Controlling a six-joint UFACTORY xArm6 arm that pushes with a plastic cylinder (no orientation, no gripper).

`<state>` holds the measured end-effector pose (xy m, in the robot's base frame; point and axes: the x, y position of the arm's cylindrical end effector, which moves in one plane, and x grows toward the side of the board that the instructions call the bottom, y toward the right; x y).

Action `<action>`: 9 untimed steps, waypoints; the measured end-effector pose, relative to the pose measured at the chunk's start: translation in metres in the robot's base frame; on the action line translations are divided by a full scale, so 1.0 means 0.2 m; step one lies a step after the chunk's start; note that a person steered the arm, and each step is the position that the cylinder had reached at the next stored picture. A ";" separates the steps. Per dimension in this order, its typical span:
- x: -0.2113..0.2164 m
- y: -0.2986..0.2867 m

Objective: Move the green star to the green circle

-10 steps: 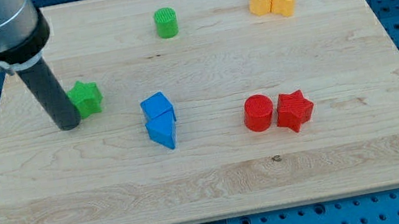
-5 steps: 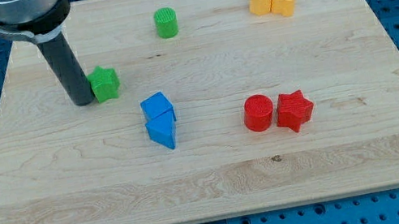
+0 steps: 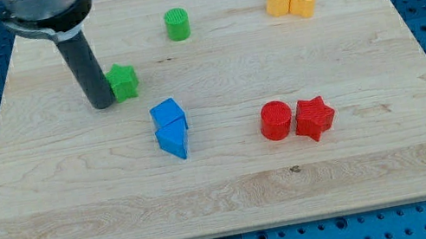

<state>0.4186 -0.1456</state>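
Against the view's left side of the green star sits my tip — no jaws to open or shut, just the rod pressing. Over the last second the star has slid rightward and up, nearer the green circle — still apart.

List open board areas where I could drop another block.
Free: the whole strip along the view's bottom, below the blue blocks and red star; also the centre, between green circle and yellow blocks. Crowded: upper left, where my tip sits against the green star.
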 end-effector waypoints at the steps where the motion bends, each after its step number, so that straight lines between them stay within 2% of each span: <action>1: -0.09 0.05; 4: -0.33 0.19; 6: -0.10 0.20; 7: -0.09 0.27; 9: -0.21 0.34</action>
<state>0.3763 -0.0778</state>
